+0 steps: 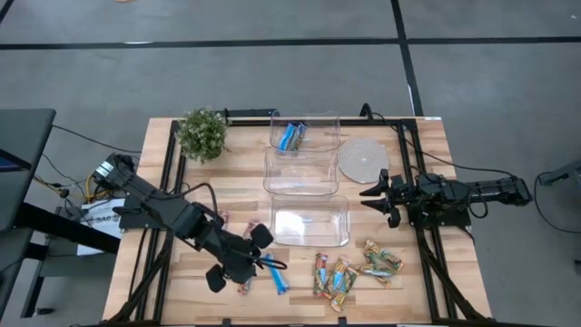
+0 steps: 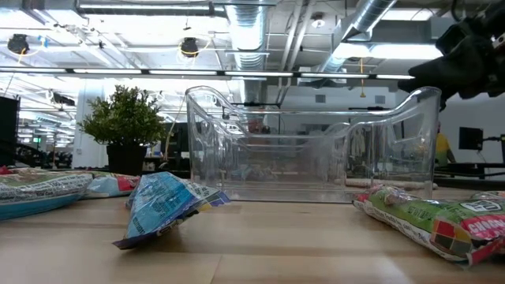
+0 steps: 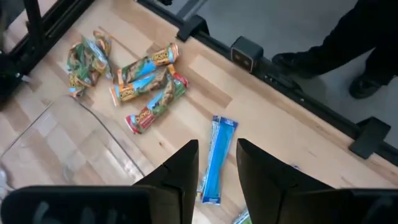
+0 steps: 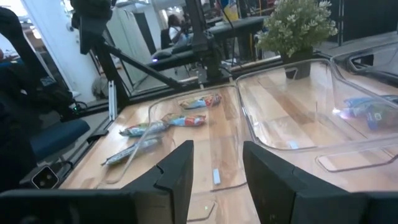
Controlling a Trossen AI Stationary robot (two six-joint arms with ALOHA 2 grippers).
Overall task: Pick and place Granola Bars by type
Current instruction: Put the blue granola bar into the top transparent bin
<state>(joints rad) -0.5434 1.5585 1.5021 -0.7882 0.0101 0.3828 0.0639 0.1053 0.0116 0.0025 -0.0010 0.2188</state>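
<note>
The left gripper (image 3: 216, 171) hangs over the near part of the desk (image 1: 390, 300), its fingers (image 3: 183, 168) parted with nothing between them. A bright blue granola bar (image 3: 217, 158) lies flat on the wood right below that gap, its long axis running along the gap and one end reaching out beyond the fingertips. Farther off lies a cluster of mixed bars (image 3: 146, 84), red-green-orange and tan-orange. One blue bar and one dark green-brown bar sit in the far clear tub (image 1: 305, 133). The right gripper (image 1: 377, 194) waits beside the middle tub (image 1: 300, 172), fingers partly open and empty.
</note>
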